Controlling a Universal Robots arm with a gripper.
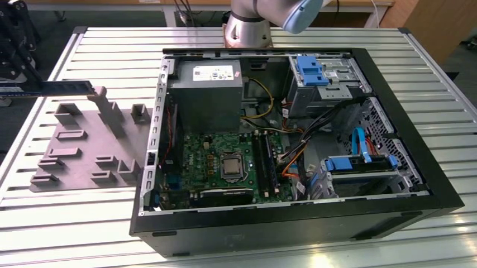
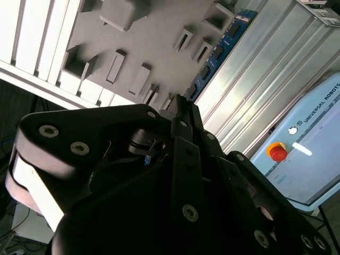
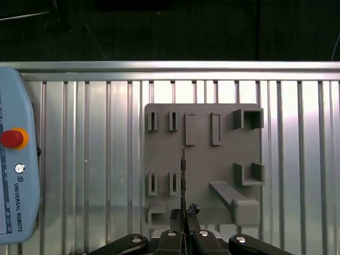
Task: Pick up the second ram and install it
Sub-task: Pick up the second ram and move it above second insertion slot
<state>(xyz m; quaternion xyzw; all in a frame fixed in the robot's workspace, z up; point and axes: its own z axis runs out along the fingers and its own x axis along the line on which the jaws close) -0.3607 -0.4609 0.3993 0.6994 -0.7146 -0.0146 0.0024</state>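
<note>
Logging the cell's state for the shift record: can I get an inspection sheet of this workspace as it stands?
Surface: slatted metal table, carrying an open computer case and a grey tray.
Job's things: second ram held over the grey tray, not in the case.
Clutter: teach pendant lying on the table.
Grippers: gripper, jaws closed on the ram's end.
Cables: coloured cable bundle inside the case.
Surroundings: arm base past the case's far side; dark floor beyond the table.
</note>
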